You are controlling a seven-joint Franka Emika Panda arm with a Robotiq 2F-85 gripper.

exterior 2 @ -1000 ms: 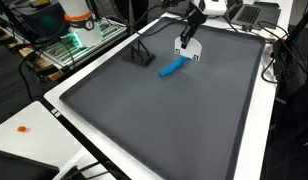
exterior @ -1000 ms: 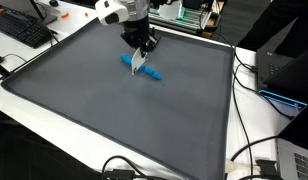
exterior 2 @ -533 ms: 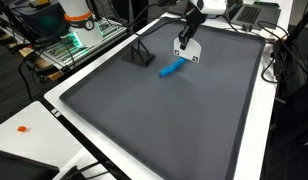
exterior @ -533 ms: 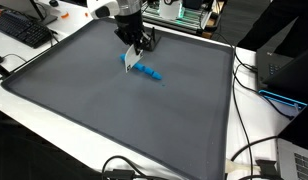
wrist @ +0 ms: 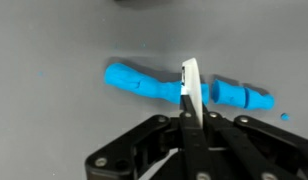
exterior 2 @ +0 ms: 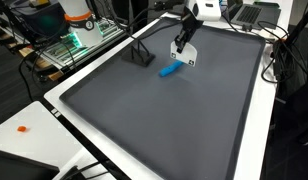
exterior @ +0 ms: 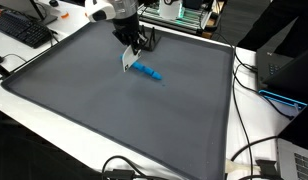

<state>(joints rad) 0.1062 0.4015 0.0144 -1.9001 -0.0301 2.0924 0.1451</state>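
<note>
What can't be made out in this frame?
Wrist view: the white strip in the shut gripper hides the middle of the blue piece.
Whether it touches the blue piece: unclear in every view.

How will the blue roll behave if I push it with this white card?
The blue roll looks lumpy and a crumb lies beside it, so it is probably soft and may break rather than slide whole. Its rounded sides suggest it could roll on the mat. Small, so likely light.
</note>
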